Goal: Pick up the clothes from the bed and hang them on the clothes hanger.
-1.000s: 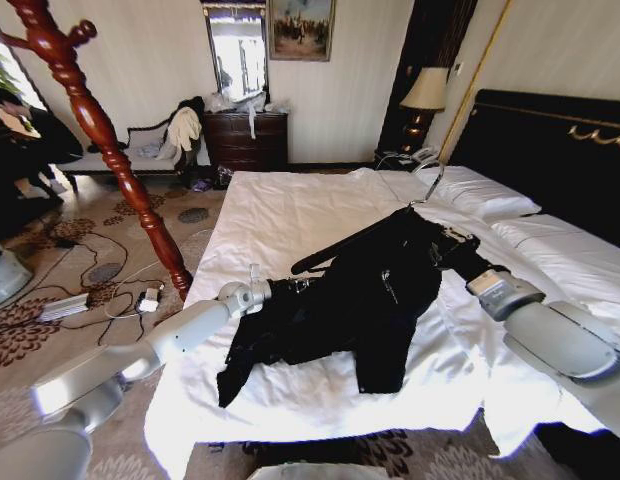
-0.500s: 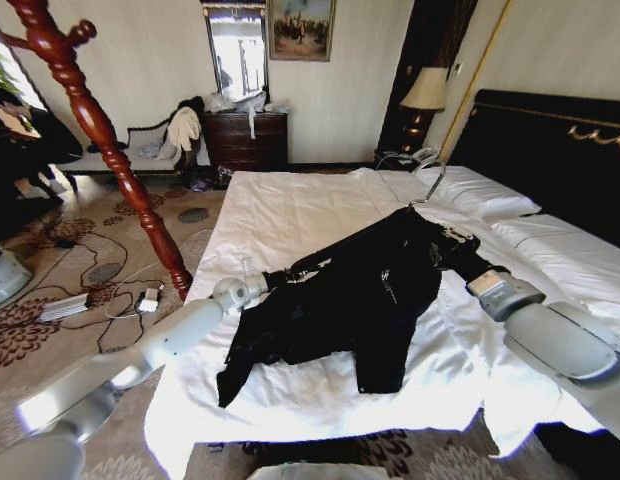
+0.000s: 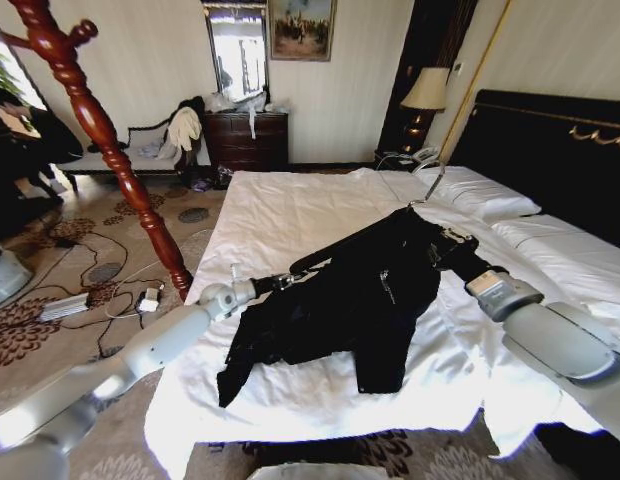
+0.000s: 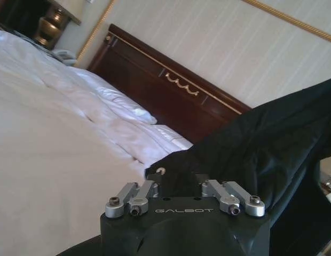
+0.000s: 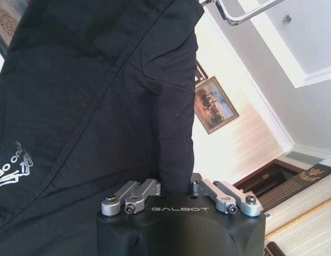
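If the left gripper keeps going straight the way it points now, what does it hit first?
Most likely the black jacket: the left gripper sits right at its edge, beside the hanger, fabric bunched just ahead. Depth past that is unclear.

You have one black jacket (image 3: 360,300) on one bed (image 3: 290,215), and one black hanger with a silver hook (image 3: 335,250) inside it. You can count two white pillows (image 3: 480,195) against one black headboard (image 3: 550,150). Two robot arms reach in, so two claws: the left claw (image 3: 280,281) and the right claw (image 3: 442,246). Beside the bed you see one wooden coat stand (image 3: 105,140), and beyond the bed one lamp (image 3: 425,92), one dresser (image 3: 245,140), one framed painting (image 3: 301,28) and one mirror (image 3: 238,50).
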